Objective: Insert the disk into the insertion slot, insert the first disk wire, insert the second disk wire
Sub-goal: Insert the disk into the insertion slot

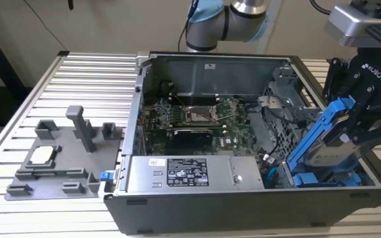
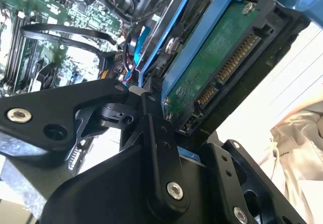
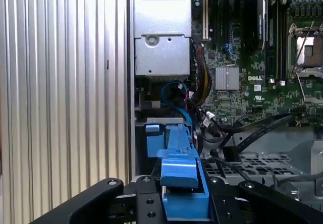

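Ribbed metal table carries an open computer case with its board showing. At the exterior view's right the gripper is clamped on the disk, which hangs tilted, its lower end in the corner bay just above a second blue carrier. I judge the disk is partway into its slot. To seat it well, the tilt should match the bay guides, the push should run straight along the frame, and the loose cables near the bay mouth should be kept from getting trapped under the disk's connector edge
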Controlling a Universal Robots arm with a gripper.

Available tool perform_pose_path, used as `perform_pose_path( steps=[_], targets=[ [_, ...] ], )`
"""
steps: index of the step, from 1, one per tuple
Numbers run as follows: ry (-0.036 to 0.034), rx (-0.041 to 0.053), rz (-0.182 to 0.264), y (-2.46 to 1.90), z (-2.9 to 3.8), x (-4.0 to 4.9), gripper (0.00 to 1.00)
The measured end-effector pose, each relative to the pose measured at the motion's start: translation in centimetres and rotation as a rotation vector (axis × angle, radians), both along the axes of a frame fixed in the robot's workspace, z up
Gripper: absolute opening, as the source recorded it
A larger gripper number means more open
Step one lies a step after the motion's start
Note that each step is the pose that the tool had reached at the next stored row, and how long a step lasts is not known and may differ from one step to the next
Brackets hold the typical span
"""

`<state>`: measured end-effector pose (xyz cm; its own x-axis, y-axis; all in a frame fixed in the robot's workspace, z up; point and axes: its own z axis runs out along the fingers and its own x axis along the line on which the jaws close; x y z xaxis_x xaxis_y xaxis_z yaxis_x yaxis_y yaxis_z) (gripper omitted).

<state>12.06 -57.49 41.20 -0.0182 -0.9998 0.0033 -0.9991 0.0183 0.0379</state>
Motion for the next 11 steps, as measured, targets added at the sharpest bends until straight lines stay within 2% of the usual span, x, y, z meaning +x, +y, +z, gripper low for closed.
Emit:
perform_pose_path(
  steps=[11],
  targets=[
    [0.0000,-0.0001,0.000,0.21,-1.45,0.03,0.33]
  ],
)
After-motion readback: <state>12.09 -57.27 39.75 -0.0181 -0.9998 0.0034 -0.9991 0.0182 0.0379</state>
